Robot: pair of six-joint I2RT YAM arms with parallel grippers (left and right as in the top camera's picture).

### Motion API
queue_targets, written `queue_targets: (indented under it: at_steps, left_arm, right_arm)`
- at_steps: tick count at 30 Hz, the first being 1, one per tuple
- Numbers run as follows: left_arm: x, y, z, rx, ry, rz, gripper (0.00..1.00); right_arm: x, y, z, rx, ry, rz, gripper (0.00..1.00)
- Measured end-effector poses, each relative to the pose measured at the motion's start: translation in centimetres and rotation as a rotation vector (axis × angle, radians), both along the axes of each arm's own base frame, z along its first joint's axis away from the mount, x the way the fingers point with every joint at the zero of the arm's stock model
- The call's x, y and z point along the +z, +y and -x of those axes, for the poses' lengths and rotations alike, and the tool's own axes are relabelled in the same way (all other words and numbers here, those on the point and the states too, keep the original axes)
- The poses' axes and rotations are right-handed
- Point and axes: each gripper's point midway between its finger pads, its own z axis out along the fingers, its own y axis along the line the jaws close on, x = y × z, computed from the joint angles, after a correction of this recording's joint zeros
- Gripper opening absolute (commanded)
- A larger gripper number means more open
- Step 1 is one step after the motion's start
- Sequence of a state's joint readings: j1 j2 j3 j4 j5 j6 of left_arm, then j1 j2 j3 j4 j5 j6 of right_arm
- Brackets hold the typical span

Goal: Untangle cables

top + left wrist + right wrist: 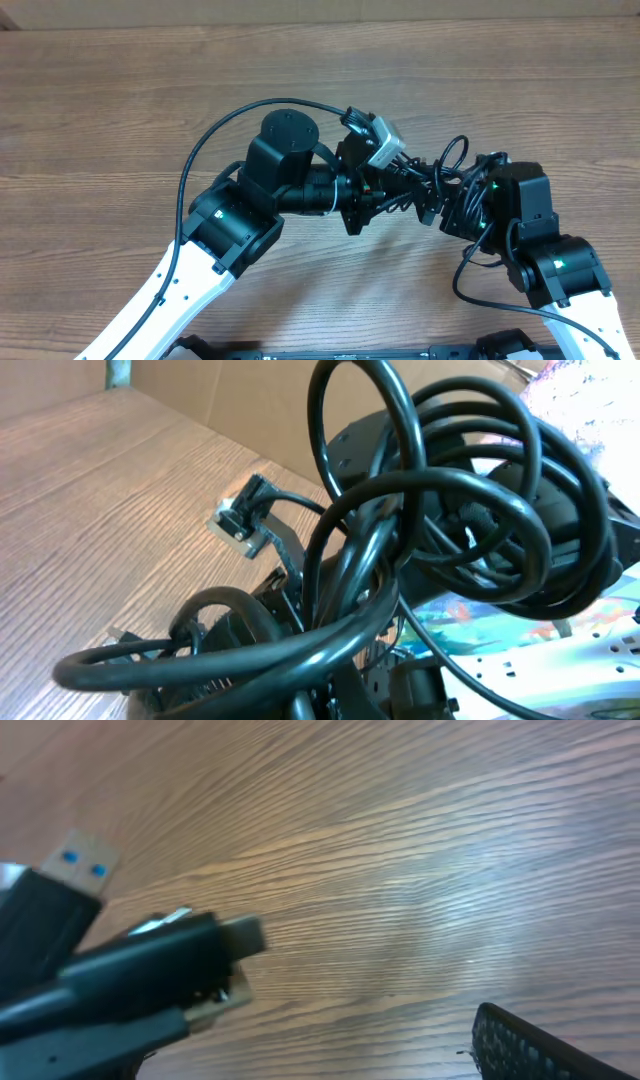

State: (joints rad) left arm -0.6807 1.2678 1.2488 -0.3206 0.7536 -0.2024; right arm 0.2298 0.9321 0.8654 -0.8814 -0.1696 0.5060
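Between arms: cables point(447, 165), light, limp, snag-prone, pinched in left gripper point(390, 193); right gripper point(455, 210) wide; take plug point(150, 970) at its nine o'clock.

tangle hides the grip

overhead, the cables point(455, 180) bunch over the fingertips of the left hand point(390, 195), so which cord it pinches cannot be told. in the right wrist view the plugs point(130, 970) are blurred and cut off by the picture's left edge.
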Motion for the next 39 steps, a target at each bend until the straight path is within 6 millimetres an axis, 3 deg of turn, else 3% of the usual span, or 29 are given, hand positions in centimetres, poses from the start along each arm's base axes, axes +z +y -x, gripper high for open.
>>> queue_targets:
  at_steps: [6,12,18,31,34,39]
  left_arm:
    - [0.3,0.1,0.0,-0.003,0.006,0.013,0.04]
    - [1.0,1.6,-0.9,0.042,0.014,0.025,0.04]
    - [1.1,3.4,-3.0,0.114,0.015,0.026,0.04]
    - [-1.9,7.0,-5.1,0.234,0.154,-0.059,0.04]
    - [-2.0,7.6,-4.9,0.208,0.155,-0.059,0.04]
    - [-2.3,7.4,-2.6,0.077,0.15,-0.058,0.04]
  right_arm:
    - [-0.5,-1.1,0.2,-0.047,0.019,0.047,1.0]
    - [-0.8,-1.7,0.3,-0.069,0.032,0.065,1.0]
    - [-0.9,-2.0,0.4,-0.081,0.037,0.073,1.0]
    - [-1.1,-2.3,0.5,-0.087,0.044,0.084,1.0]
    - [-1.2,-2.4,0.6,-0.093,0.049,0.093,1.0]
    - [-1.3,-2.8,0.6,-0.106,0.051,0.107,1.0]
